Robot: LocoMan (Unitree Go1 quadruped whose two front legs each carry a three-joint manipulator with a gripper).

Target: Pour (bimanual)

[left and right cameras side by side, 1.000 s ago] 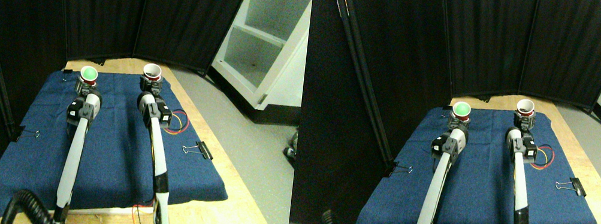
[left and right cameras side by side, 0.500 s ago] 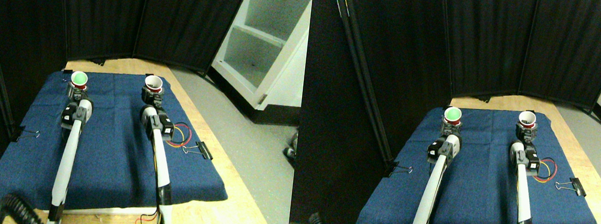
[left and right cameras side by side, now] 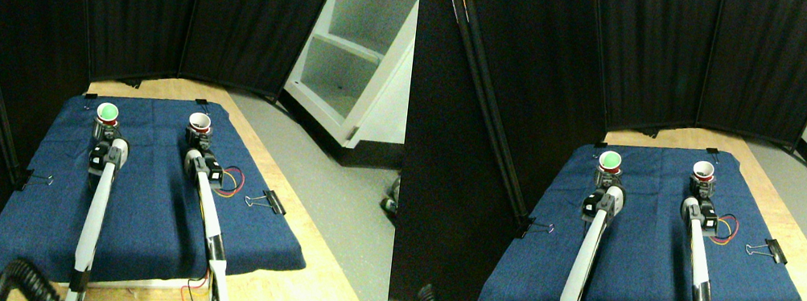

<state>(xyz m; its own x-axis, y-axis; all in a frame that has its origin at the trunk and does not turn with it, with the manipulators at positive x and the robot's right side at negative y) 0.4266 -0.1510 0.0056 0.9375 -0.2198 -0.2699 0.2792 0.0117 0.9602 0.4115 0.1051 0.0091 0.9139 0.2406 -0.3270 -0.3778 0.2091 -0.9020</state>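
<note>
Screen: we see a black folding screen (left and right cameras side by side: 168, 4) closing off the far side and the left of the scene.
Shelf unit: a white shelf unit (left and right cameras side by side: 362, 41) stands at the far right, on the grey floor.
Platform: a pale wooden platform (left and right cameras side by side: 287, 179) carries the work; bare wood shows along its right and near edges.
Cloth: a dark blue cloth (left and right cameras side by side: 148, 196) covers most of the platform, and both cups are held up above its far end.
Manipulators: our two pale limbs reach from the near edge toward the far end of the cloth, side by side and apart.
Left gripper: our left gripper (left and right cameras side by side: 106, 129) sits at the foot of the green-filled cup, on its near side; it grasps the cup.
Right gripper: our right gripper (left and right cameras side by side: 197, 140) sits at the foot of the white-lined cup, on its near side; it grasps the cup too.
Green-filled cup: the cup (left and right cameras side by side: 107, 114) at far left is held upright, green showing inside its rim.
White-lined cup: the red cup (left and right cameras side by side: 200, 123) is held upright to the right of the first, well apart from it.
Wires: red and yellow wires (left and right cameras side by side: 232, 181) loop on the cloth just right of the right limb.
Binder clip: a black binder clip (left and right cameras side by side: 271, 201) grips the cloth's right edge.
</note>
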